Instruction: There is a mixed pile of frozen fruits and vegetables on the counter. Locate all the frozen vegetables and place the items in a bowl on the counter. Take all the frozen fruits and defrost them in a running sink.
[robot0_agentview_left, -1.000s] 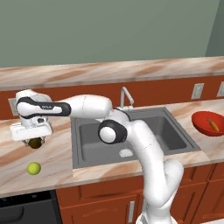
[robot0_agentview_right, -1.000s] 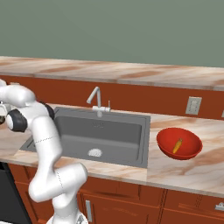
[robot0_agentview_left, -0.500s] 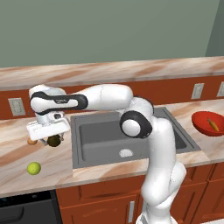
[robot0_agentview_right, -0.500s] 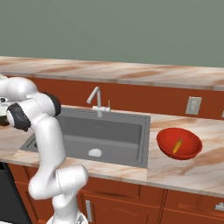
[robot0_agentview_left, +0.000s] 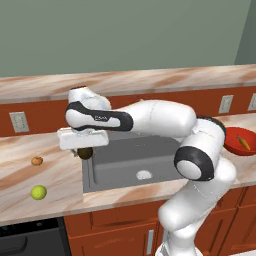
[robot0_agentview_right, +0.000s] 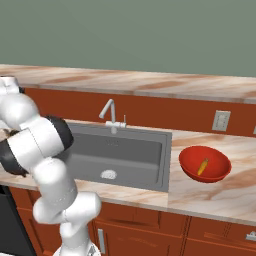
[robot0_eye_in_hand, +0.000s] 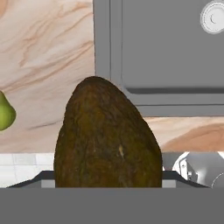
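Note:
My gripper (robot0_agentview_left: 85, 149) is shut on the dark brown lump (robot0_agentview_left: 85, 153) and holds it just above the left rim of the sink (robot0_agentview_left: 150, 161). The hand view looks down past the lump (robot0_eye_in_hand: 107, 140), which sits between my fingertips, onto the sink's edge (robot0_eye_in_hand: 107, 48) and the marbled counter (robot0_eye_in_hand: 48, 52). Left of the sink, the yellow-green ball (robot0_agentview_left: 38, 192) and the small orange ball (robot0_agentview_left: 36, 161) lie on the counter. The carrot (robot0_agentview_right: 203, 166) lies in the red bowl (robot0_agentview_right: 190, 167), which stands right of the sink.
A silver gooseneck faucet (robot0_agentview_right: 110, 112) stands behind the basin, and the pale drain (robot0_agentview_right: 108, 174) sits in its floor. Wall outlets (robot0_agentview_left: 18, 121) (robot0_agentview_right: 219, 120) are on the backsplash. A dark appliance (robot0_agentview_left: 30, 240) sits below the counter's left end.
The arm has swung right, carrying the brown lump from over the left counter to the sink's left rim. The two balls and the bowl have stayed put.

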